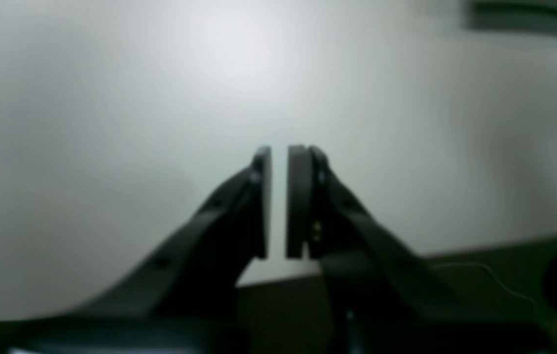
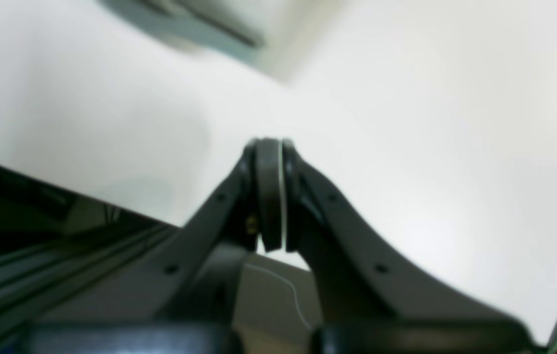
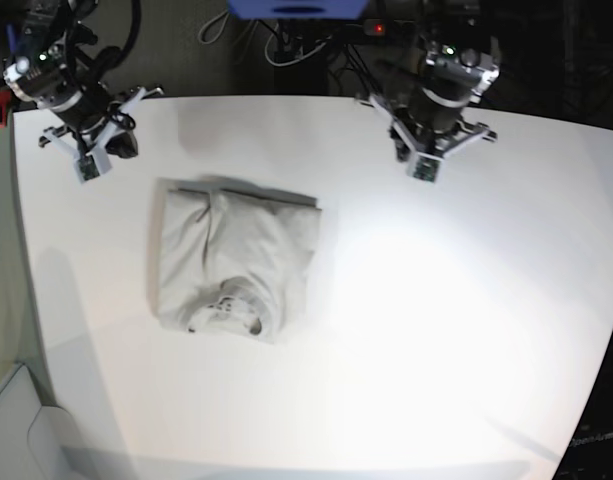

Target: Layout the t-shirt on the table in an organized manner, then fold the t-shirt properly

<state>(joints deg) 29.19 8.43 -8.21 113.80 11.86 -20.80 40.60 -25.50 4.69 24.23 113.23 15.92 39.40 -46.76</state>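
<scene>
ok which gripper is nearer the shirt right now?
The right gripper, at the base view's left, just off the folded t-shirt's far corner. The left gripper hangs further away over bare table.

You get a bright base view: overhead light puts a broad glare on the table (image 3: 416, 290) just right of the t-shirt (image 3: 236, 265), whose folds cast soft shadows. Beyond the table's far edge all is dim, and its edges bow with lens distortion. Both wrist views are soft and out of focus, with a hazy hotspot on the table above the left gripper (image 1: 278, 201).
</scene>
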